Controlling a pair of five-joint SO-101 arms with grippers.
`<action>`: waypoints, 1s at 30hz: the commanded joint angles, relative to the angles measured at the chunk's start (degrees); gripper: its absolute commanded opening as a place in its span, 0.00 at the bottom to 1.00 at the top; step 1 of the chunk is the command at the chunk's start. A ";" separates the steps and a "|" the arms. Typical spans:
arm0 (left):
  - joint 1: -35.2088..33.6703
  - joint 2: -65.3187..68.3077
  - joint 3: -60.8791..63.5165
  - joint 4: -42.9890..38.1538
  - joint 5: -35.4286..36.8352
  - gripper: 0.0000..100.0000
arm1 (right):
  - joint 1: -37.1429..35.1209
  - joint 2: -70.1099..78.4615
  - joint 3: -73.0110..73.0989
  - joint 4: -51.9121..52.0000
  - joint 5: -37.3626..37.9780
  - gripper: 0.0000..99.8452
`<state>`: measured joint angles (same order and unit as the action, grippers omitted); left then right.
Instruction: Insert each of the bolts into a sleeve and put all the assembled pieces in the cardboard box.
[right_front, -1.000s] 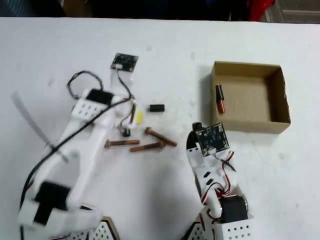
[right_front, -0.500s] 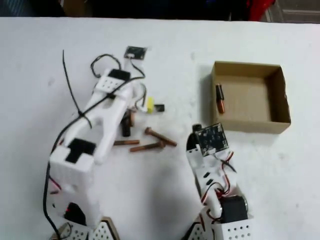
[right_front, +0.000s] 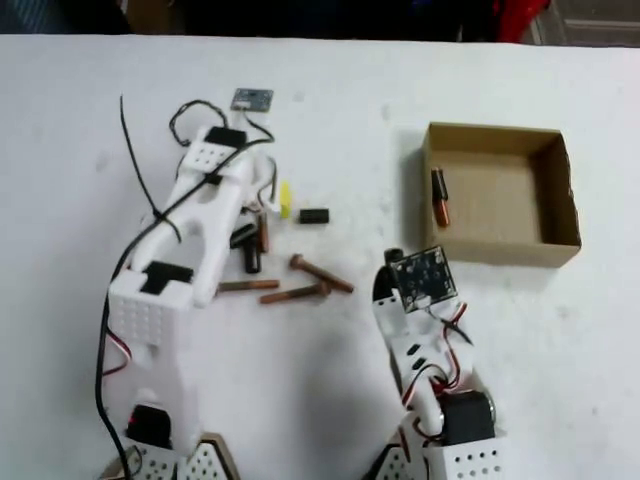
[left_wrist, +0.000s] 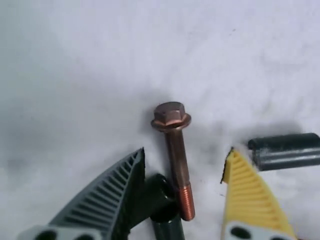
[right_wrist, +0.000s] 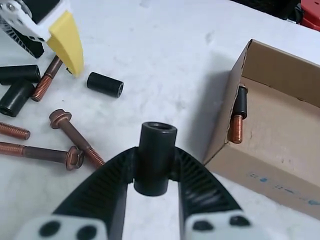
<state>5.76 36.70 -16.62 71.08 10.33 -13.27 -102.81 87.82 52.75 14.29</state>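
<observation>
Copper-toned and stiff, a bolt (left_wrist: 176, 150) lies on the bench (left_wrist: 75, 60) between the spread jaws of the left end effector (left_wrist: 186, 152), threads beside a loose sleeve (left_wrist: 161, 197). We judge it light, smooth, prone to rolling; mid-shank looks the surest hold. The right end effector (right_wrist: 155, 160) clenches an upright sleeve (right_wrist: 157, 137) near the cardboard box (right_wrist: 265, 175).
</observation>
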 joint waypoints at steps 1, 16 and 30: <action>-0.66 1.01 -2.64 -0.53 0.53 0.27 | 0.40 -0.48 -0.62 0.13 -0.18 0.02; -0.75 2.33 -2.20 -5.36 0.44 0.09 | 0.48 -0.48 -0.62 0.13 -0.18 0.02; 0.13 2.07 -2.20 -5.27 0.09 0.08 | 0.04 -0.48 -0.35 0.04 -0.62 0.02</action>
<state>5.67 39.43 -16.70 66.51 10.59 -13.27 -102.81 87.82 52.75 14.29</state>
